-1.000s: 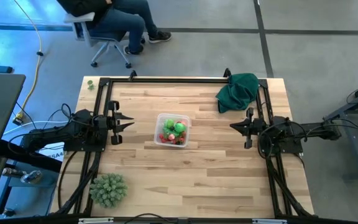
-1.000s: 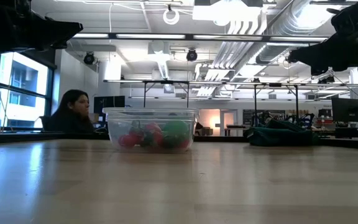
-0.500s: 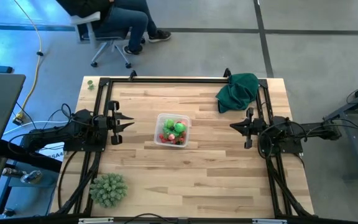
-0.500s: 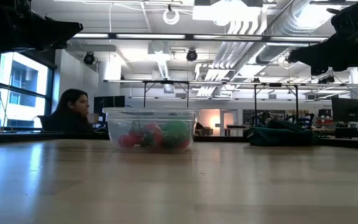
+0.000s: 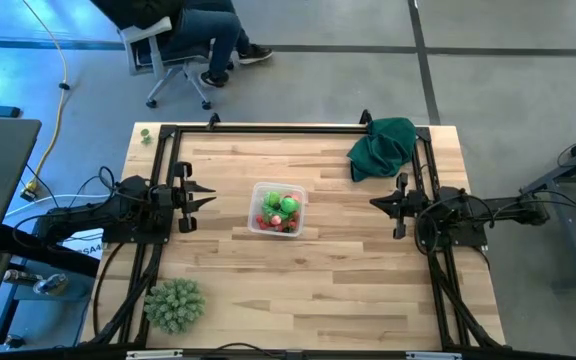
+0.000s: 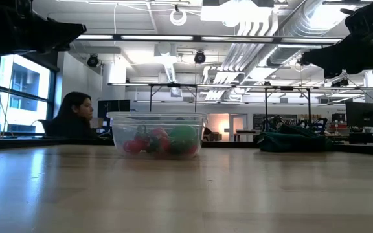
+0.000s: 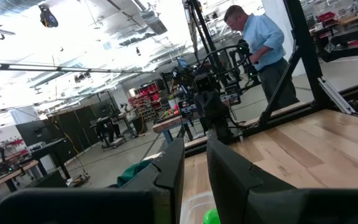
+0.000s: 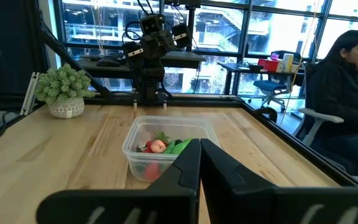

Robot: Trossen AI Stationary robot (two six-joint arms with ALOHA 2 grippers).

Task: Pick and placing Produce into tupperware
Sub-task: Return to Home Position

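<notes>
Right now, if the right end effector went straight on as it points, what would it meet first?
Probably the left gripper: it sits directly ahead of the right end effector, though relative height is unclear.

left arm (image 5: 88,217) and right arm (image 5: 493,213): matte black, chunky jointed links, thin black cables (image 5: 101,181) looping beside them. left gripper (image 5: 210,195) and right gripper (image 5: 374,203): dark crossbars carrying flat, angular black fingers (image 7: 166,180).
</notes>
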